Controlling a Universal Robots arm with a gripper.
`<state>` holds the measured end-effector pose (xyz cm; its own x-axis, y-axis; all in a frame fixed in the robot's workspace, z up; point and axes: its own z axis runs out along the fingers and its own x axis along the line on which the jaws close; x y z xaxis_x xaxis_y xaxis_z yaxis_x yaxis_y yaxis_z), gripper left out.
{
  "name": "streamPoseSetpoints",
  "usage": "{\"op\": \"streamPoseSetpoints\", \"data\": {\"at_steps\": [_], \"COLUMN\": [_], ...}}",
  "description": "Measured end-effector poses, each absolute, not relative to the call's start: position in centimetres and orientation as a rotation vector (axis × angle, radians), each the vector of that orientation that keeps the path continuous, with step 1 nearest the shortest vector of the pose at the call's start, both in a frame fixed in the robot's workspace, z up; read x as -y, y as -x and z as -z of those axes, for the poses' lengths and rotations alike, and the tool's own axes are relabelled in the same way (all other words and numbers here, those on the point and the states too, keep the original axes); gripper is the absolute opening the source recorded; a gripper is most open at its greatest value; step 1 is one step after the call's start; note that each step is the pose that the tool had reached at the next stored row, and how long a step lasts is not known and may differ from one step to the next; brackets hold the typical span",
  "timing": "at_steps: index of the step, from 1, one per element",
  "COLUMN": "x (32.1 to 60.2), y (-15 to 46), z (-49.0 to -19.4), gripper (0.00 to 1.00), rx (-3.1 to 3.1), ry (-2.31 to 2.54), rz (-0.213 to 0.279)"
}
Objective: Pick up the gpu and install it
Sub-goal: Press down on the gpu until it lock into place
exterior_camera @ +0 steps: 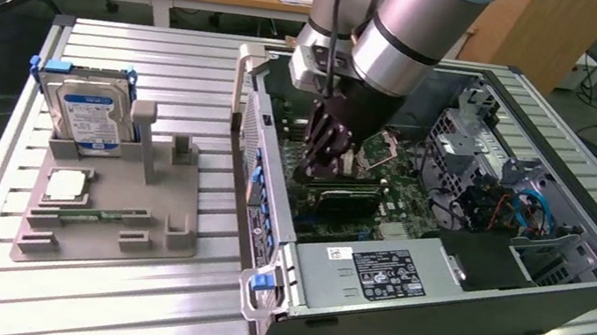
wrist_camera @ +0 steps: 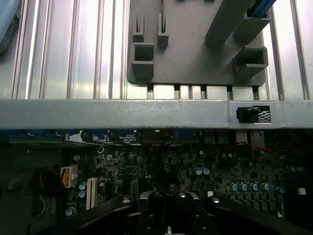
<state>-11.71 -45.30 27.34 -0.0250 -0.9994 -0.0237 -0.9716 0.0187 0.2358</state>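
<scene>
My gripper (exterior_camera: 320, 169) reaches down into the open computer case (exterior_camera: 566, 295), over the green motherboard (exterior_camera: 395, 203). Its dark fingers are shut. Right under them the gpu (exterior_camera: 343, 195) stands on its long edge on the motherboard as a thin, dark, flat card with a green rim. The fingers meet its upper edge. In the wrist view the gripper (wrist_camera: 166, 220) shows as two fingertips pressed close together above the motherboard (wrist_camera: 205, 166), and they hide the card below.
A grey parts holder (exterior_camera: 108, 232) lies at the exterior view's left, with a hard drive (exterior_camera: 90, 118), a pale square chip (exterior_camera: 68, 185) and a RAM stick (exterior_camera: 105, 215). The case's side wall (wrist_camera: 146, 113) rises between holder and gripper. A power supply (exterior_camera: 378, 275) fills the case's near corner.
</scene>
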Motion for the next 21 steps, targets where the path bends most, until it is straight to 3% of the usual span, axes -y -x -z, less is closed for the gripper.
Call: {"op": "streamPoseSetpoints", "data": {"at_steps": [12, 21], "x": [45.3, 45.3], "y": [11.9, 11.9], "z": [-25.7, -27.7], "gripper": [0.11, 0.11], "rx": [2.132, 2.133], "ry": [-2.089, -2.09], "rz": [0.271, 0.272]}}
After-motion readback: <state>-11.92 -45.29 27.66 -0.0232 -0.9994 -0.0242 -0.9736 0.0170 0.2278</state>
